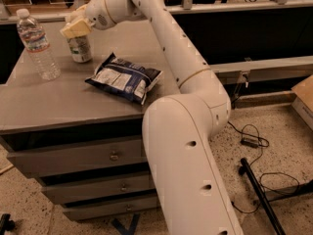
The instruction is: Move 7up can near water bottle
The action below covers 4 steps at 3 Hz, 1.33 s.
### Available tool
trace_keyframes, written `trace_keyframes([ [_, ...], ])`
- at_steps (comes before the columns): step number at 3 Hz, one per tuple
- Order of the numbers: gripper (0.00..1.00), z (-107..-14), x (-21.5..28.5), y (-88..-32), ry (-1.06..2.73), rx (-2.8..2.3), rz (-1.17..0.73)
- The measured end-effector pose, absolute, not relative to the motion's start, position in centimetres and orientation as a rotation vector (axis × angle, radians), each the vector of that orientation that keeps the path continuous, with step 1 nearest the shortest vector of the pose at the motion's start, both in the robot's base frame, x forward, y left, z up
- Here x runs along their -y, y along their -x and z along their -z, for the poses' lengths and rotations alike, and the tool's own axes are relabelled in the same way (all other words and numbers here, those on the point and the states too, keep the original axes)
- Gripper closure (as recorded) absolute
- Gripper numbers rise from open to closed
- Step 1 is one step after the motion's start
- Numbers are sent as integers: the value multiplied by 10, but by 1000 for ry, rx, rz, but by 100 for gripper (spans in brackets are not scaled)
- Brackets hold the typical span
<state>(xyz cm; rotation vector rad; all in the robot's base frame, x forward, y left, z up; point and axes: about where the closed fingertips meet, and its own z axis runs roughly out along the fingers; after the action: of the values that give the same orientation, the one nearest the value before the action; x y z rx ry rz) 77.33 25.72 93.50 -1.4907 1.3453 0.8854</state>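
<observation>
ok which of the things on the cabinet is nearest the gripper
The 7up can: the gripper sits right over its top. The water bottle stands further left, the snack bag lies flat in front.

The white arm [171, 48] bends at the elbow and reaches toward ten o'clock, its end effector [77, 28] tipped down there.

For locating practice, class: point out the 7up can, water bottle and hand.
7up can [80, 49]: camera view, its label.
water bottle [40, 48]: camera view, ribbed body.
hand [76, 29]: camera view, its tip, at the 7up can's top.
</observation>
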Motion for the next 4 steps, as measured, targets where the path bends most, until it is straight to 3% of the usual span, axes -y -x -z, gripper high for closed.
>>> trace_keyframes([
  [2,0,-931,-265,-771,1500,-1347,-893],
  [4,0,-968,-233,-764,1493,-1374,-776],
])
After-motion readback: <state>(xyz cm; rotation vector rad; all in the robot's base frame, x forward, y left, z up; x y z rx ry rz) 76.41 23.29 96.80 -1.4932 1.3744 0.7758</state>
